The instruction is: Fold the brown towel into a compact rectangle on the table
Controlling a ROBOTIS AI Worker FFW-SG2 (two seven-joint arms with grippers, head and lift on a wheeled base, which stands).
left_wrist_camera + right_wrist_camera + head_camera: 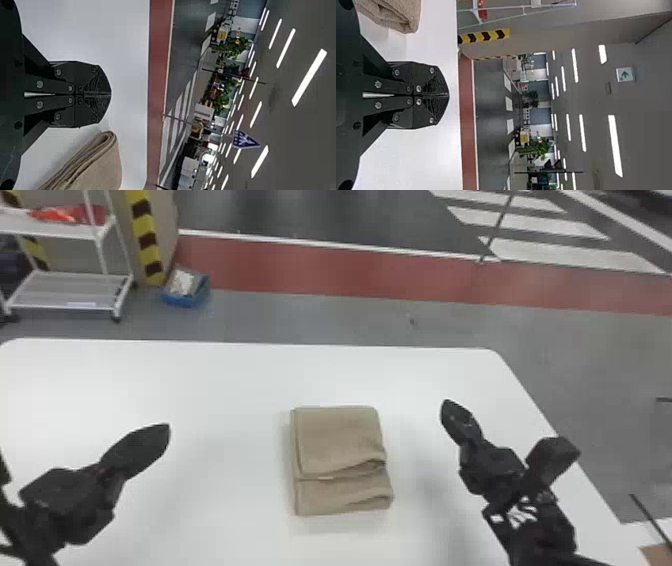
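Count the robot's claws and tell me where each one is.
2. The left claw is above the white table, to the left of the brown towel; the right claw is above it on the towel's right. Both are shut.

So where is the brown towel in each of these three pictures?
Head view: the brown towel lies folded on the white table, across the picture's middle and a little below centre.
Left wrist view: its layered, folded edge shows to the robot's right of the left gripper.
Right wrist view: part of it shows to the robot's left of the right gripper.
Shared landmark: the red floor strip beyond the table.
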